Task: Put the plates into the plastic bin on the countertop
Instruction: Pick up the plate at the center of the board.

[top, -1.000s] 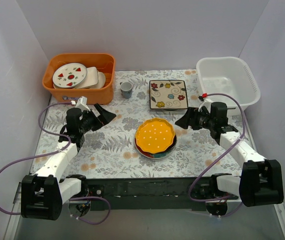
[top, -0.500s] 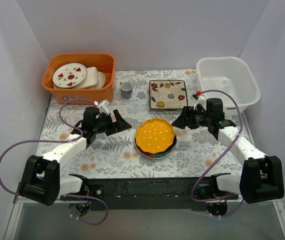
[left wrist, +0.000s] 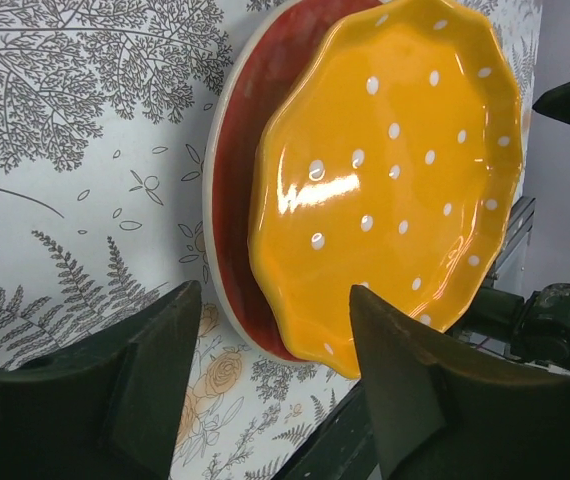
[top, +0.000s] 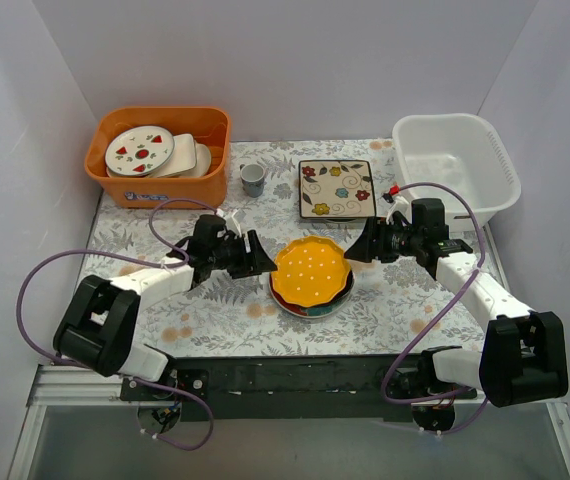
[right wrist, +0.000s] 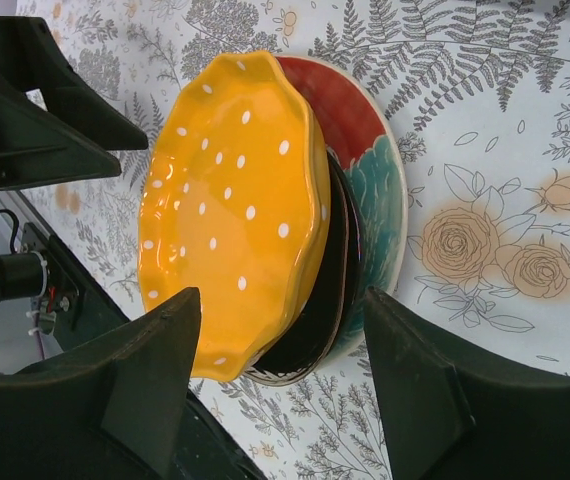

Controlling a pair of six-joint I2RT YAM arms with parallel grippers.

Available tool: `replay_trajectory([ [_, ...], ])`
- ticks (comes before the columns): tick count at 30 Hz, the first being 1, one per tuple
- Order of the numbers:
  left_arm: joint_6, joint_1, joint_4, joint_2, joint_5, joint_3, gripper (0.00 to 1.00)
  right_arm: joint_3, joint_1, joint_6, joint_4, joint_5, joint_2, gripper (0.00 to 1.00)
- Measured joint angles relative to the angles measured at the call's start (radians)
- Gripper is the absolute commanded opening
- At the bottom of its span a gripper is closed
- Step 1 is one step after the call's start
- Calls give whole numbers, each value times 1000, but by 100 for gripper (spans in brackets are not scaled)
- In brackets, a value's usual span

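The yellow scalloped plate [top: 311,272], dotted white, tops a stack at the centre of my overhead view, on the fern-printed tabletop [top: 215,312]. Beneath it, my right wrist camera shows a dark plate [right wrist: 315,335] and, at the bottom, a red-and-teal plate [right wrist: 365,150]. A cream square floral plate [top: 337,187] lies flat just above the stack in the frame, apart from it. The white plastic bin [top: 502,168] sits in the upper right corner, well away from the stack.

My left hand [top: 261,256] is at the stack's left edge, its fingers [left wrist: 115,395] spread apart, with the stack's rim showing in the gap between them. My right hand [top: 357,245] faces it from the stack's right edge, its fingers [right wrist: 435,400] likewise spread wide and gripping nothing. I cannot tell whether either hand touches the plates.

In the upper left, an orange bin [top: 160,188] holds white plates with red and green marks [top: 138,148]. A small cup [top: 253,179] stands just right of it.
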Motion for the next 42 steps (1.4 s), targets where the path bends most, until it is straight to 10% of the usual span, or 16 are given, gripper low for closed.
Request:
replay_trajectory([
  [22,-36,-82,121,146,1,19,43,1,0,-3,-16,-19,0,72],
  [29,-52,-94,146,186,3,19,1,1,0,-3,-16,-29,0,72],
  [42,-55,-109,145,179,-12,20,0,1,0,-3,-18,-33,-8,75],
])
